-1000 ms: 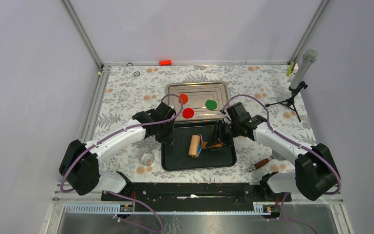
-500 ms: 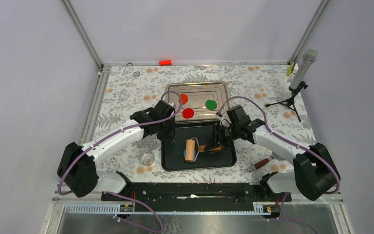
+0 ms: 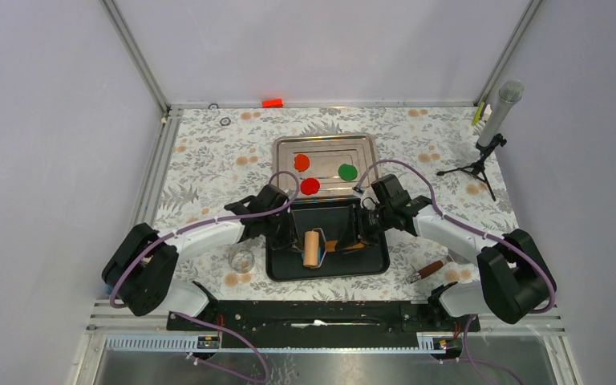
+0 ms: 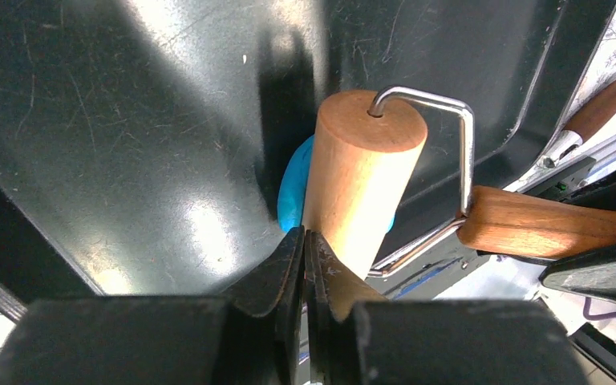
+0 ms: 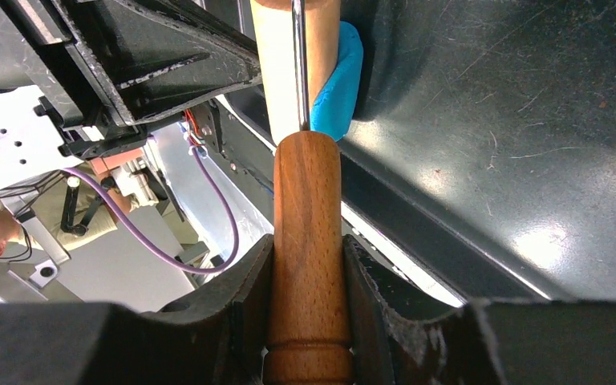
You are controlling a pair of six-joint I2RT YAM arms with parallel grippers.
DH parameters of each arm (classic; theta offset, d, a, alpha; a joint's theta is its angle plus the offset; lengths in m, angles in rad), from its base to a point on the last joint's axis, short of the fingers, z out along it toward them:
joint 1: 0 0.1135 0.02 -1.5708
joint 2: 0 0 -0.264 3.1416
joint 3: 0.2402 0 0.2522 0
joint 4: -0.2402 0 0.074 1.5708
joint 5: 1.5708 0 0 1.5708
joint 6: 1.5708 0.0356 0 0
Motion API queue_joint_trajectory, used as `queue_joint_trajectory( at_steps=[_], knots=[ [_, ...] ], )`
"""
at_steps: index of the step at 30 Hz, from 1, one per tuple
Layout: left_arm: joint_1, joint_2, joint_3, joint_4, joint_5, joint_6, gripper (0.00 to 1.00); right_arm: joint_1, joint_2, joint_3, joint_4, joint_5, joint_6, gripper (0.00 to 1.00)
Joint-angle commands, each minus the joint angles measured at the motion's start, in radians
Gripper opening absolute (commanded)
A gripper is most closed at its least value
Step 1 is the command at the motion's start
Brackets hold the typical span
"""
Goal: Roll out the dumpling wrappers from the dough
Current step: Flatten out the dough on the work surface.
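Note:
The blue dough lies on the black tray, pressed under the barrel of a wooden rolling pin. My right gripper is shut on the pin's wooden handle; the dough shows just beyond it. My left gripper is shut and empty, its tips at the left side of the barrel. In the top view the left gripper is left of the pin and the right gripper right of it. Two red-orange wrappers and a green wrapper lie on the silver tray.
A brown-handled tool lies on the table right of the black tray. A small clear cup stands left of it. A microphone on a tripod stands at the back right.
The rolling pin has shifted slightly left and toward the near edge and straightened. My left gripper has come down from the tray's far left corner to the pin's left side.

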Motion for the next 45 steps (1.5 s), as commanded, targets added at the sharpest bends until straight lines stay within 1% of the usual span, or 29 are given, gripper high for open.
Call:
queue_joint_trajectory(
  at_steps=[1,7,16,22,28,37,41,45],
  knots=[
    [-0.001,-0.038,-0.027,0.08,-0.003,-0.047,0.08,0.004,0.0,0.012,-0.039,0.042,-0.04,0.0],
    [-0.002,-0.008,-0.041,0.104,0.014,-0.048,0.08,0.003,-0.009,0.007,-0.039,0.045,-0.038,0.0],
    [-0.004,0.096,-0.003,0.114,0.022,-0.02,0.06,0.004,-0.003,0.01,-0.037,0.033,-0.039,0.0],
    [-0.007,0.125,0.0,0.09,-0.014,-0.035,0.06,0.004,-0.009,0.015,-0.038,0.02,-0.04,0.0],
    [-0.007,0.131,0.004,0.065,-0.043,-0.043,0.06,0.005,-0.039,0.024,-0.044,-0.032,-0.041,0.0],
    [-0.007,0.168,0.026,0.06,-0.042,-0.035,0.06,0.004,-0.082,0.082,-0.042,-0.175,-0.008,0.0],
    [-0.007,0.177,0.03,0.059,-0.041,-0.032,0.06,0.004,-0.097,0.069,0.032,-0.228,0.047,0.0],
    [-0.007,0.174,0.027,0.055,-0.046,-0.029,0.06,0.004,-0.112,0.065,0.065,-0.237,0.086,0.0]
  ],
)
